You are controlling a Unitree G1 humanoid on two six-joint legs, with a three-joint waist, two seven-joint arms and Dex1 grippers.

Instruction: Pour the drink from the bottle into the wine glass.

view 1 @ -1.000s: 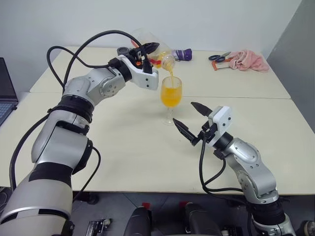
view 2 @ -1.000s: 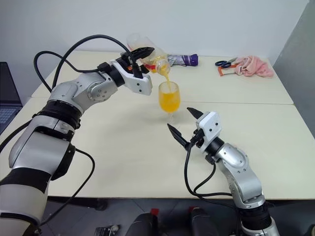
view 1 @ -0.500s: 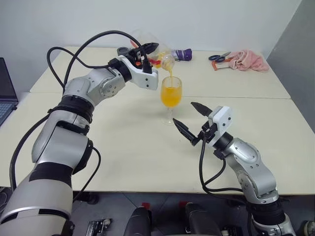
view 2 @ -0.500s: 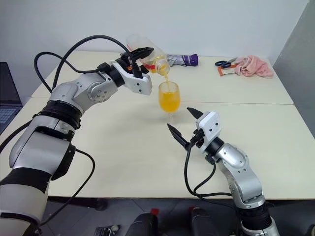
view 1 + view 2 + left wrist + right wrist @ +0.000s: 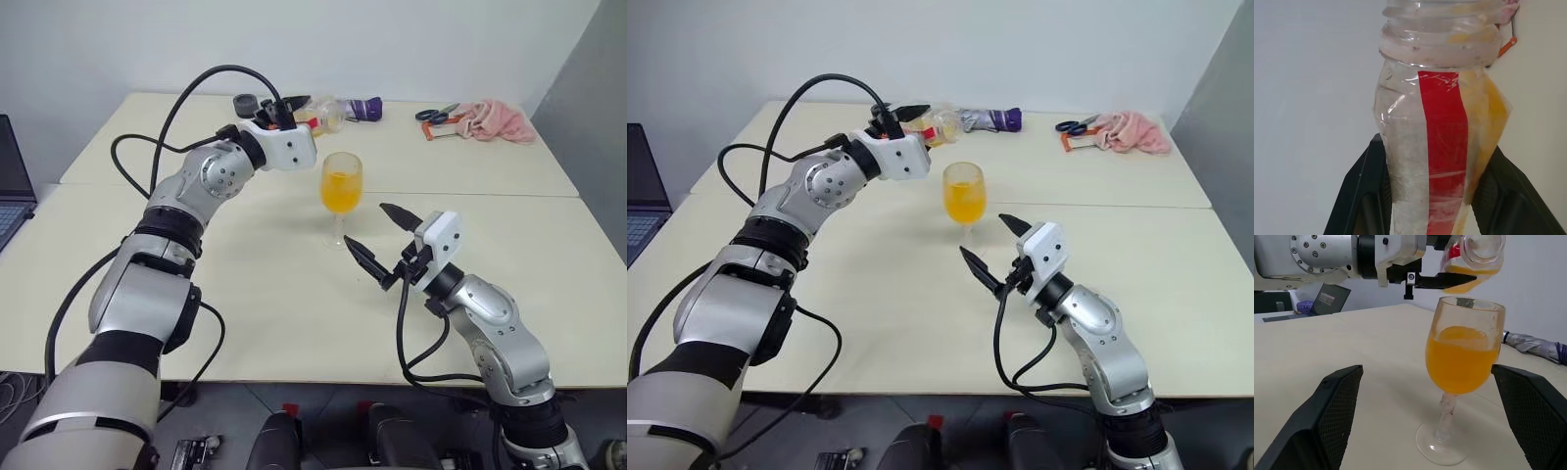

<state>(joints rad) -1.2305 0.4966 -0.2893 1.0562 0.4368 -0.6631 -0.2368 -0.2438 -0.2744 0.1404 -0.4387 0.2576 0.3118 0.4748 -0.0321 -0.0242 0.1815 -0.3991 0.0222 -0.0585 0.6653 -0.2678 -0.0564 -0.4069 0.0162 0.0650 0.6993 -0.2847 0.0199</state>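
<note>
Drink (image 5: 1462, 363) fills most of the wine glass (image 5: 341, 183), which stands just ahead of the right gripper (image 5: 383, 238), jaws spread, empty. Left gripper (image 5: 294, 102) clamps the bottle (image 5: 325, 115) above-behind the glass, no stream falling. Pouring seems finished; next, set the bottle upright on the table (image 5: 245, 294).

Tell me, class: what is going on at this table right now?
The left end effector is shut on a clear plastic bottle, held on its side behind the wine glass, with no stream falling. The glass is over half full of orange drink. The right end effector waits open beside the glass's foot.
</note>
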